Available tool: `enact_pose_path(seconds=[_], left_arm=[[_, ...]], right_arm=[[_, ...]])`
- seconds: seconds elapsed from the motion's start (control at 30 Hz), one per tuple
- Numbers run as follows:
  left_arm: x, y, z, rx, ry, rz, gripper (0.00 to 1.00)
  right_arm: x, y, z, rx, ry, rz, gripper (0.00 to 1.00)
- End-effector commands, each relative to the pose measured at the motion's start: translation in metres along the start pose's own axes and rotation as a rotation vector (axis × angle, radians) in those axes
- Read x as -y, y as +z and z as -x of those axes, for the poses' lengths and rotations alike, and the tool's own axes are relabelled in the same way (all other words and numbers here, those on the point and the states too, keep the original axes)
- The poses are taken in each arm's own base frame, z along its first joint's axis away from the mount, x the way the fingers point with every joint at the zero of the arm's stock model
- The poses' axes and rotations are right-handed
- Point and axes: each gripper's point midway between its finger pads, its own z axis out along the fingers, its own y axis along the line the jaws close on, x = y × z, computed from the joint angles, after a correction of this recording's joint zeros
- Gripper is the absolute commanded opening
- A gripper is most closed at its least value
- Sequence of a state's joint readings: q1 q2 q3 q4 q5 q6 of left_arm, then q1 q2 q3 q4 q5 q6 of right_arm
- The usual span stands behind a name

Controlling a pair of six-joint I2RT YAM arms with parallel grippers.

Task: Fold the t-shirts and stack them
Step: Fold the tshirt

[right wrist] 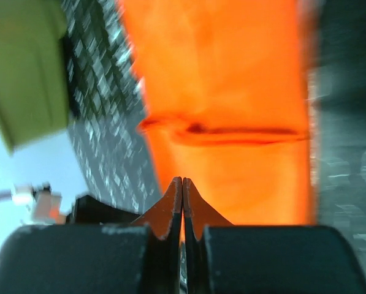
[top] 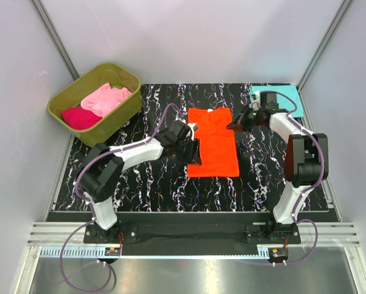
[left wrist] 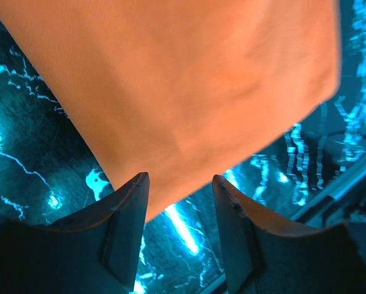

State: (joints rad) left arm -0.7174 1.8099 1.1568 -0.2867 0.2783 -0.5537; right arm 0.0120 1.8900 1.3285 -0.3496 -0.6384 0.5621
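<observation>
Top external: orange t-shirt (top: 214, 147) lies flat.
Likely soft, limp, light; pinch its corners. Left gripper (left wrist: 179, 179) parted; right gripper (right wrist: 183, 180) pressed together.

One t-shirt (top: 213, 144) lies flat at the middle of the counter (top: 262, 177), the left fingers (left wrist: 124, 214) at its left edge and the right fingers (right wrist: 170, 208) by its far right edge, a second t-shirt (top: 285, 93) lies at the far right corner, and in the tub (top: 66, 101) at the far left corner a third t-shirt (top: 106, 98) lies behind a fourth t-shirt (top: 80, 117).
</observation>
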Motion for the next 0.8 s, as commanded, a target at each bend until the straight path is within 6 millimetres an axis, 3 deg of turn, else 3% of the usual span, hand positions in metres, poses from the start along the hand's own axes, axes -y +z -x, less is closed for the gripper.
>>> enact_pose_path(seconds=[0.0, 0.1, 0.27, 0.4, 0.43, 0.6, 0.77], left_arm=[[0.026, -0.028, 0.028, 0.088, 0.021, -0.066, 0.51], [0.022, -0.031, 0.015, 0.076, 0.008, -0.068, 0.5], [0.006, -0.046, -0.01, 0.093, 0.006, -0.042, 0.49], [-0.003, -0.06, -0.018, 0.131, 0.03, -0.02, 0.49], [-0.005, -0.061, -0.02, 0.131, 0.029, -0.015, 0.49], [-0.011, -0.059, -0.03, 0.104, 0.046, -0.009, 0.49], [-0.013, -0.059, -0.032, 0.103, 0.048, -0.023, 0.52]], right_arm=[[-0.043, 0.008, -0.068, -0.171, -0.113, 0.11, 0.0], [-0.055, 0.023, -0.11, -0.274, -0.15, 0.14, 0.0], [-0.027, 0.044, -0.129, -0.299, -0.142, 0.062, 0.0], [-0.021, 0.065, -0.143, -0.384, -0.148, 0.178, 0.0], [-0.008, 0.074, -0.151, -0.422, -0.144, 0.181, 0.0], [-0.001, 0.084, -0.155, -0.476, -0.143, 0.202, 0.0], [-0.031, 0.064, -0.141, -0.432, -0.19, 0.232, 0.0]])
